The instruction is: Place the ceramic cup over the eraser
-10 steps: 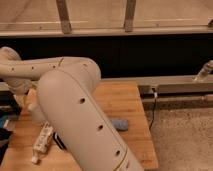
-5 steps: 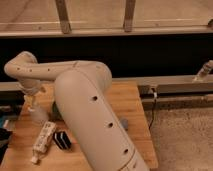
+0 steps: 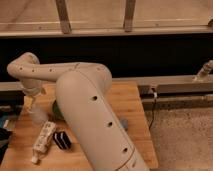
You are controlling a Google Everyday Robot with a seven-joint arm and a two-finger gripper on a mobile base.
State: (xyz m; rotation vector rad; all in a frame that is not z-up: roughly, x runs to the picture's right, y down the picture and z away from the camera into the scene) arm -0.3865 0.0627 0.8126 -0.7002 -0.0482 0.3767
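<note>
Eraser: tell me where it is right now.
In the camera view the eraser lies front-left on the wooden table, just right of the labelled white tube; the gripper hangs behind it, above the ceramic cup.

Cream tubular arm (image 3: 90, 117), dark holes (image 3: 93, 98); end effector (image 3: 34, 102) left.

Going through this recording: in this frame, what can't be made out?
- Green bowl, camera view: mostly hidden behind the arm.
- Blue-grey pad: only an edge shows past the arm.
- Hand, at the table's left side above the ceramic cup: contact with the cup cannot be told.
- White tube: label too small to read.
</note>
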